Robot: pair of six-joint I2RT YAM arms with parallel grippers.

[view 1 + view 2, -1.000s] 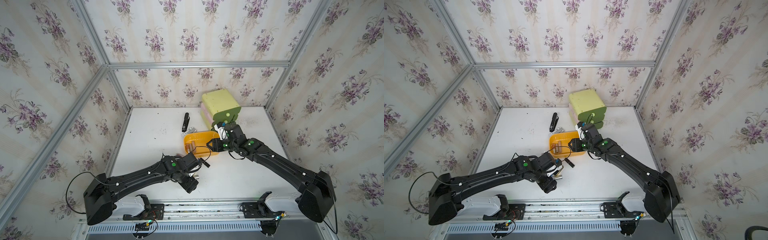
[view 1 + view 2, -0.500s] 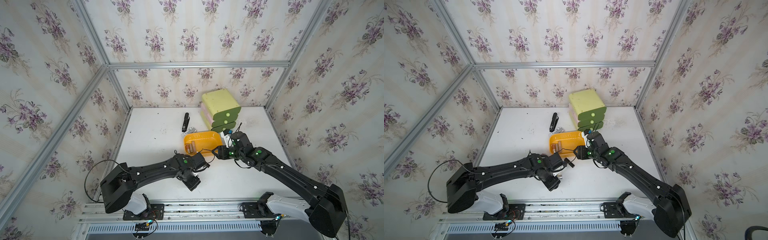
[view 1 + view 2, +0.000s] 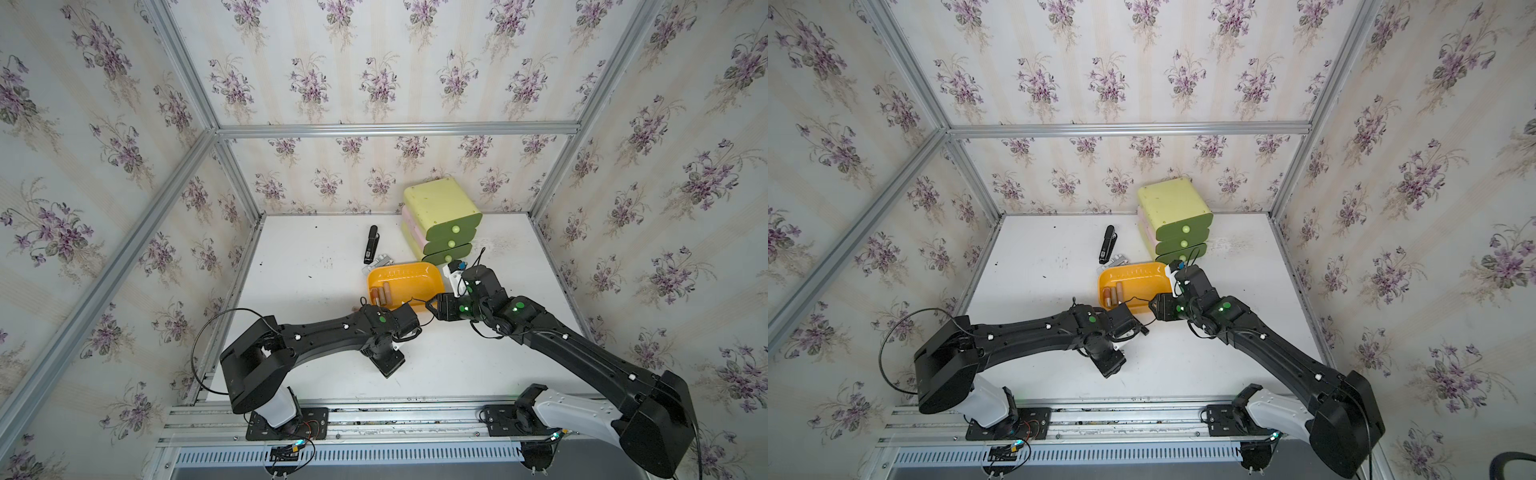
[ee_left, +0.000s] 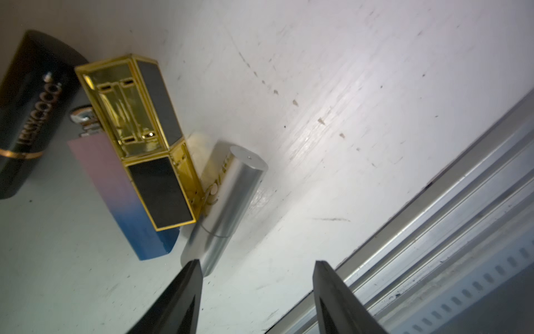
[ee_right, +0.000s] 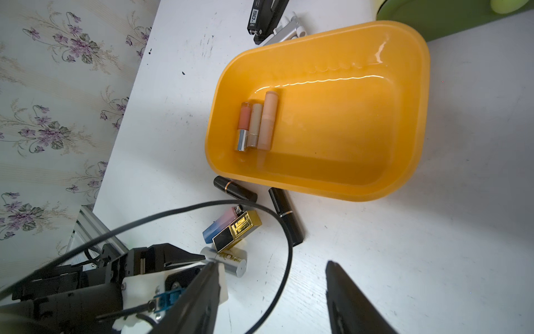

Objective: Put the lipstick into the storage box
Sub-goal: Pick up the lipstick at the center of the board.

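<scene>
Your left gripper (image 4: pixel 256 262): part-open, empty, silver lipstick (image 4: pixel 231 196) at one fingertip (image 4: pixel 192 273). Top views hide that. Your right gripper (image 5: pixel 271 263): part-open, empty.

The storage box (image 3: pixel 415 286) sits on the desk (image 3: pixel 316 257), with the drawer unit (image 3: pixel 440 208) at its 1 o'clock and the stapler (image 3: pixel 370 245) at 11 o'clock. Three tubes (image 5: pixel 257 127) lie side by side in its 9 o'clock end; several loose lipsticks (image 5: pixel 237 231) lie just outside its 6 o'clock rim.

Black lipstick (image 4: pixel 29 115) cut off at the left wrist view's edge, silver lipstick (image 4: pixel 231 196) partly hidden behind the left gripper (image 4: pixel 257 262), stapler (image 5: pixel 264 14) and green drawer unit (image 5: pixel 450 17) cropped in the right wrist view.
</scene>
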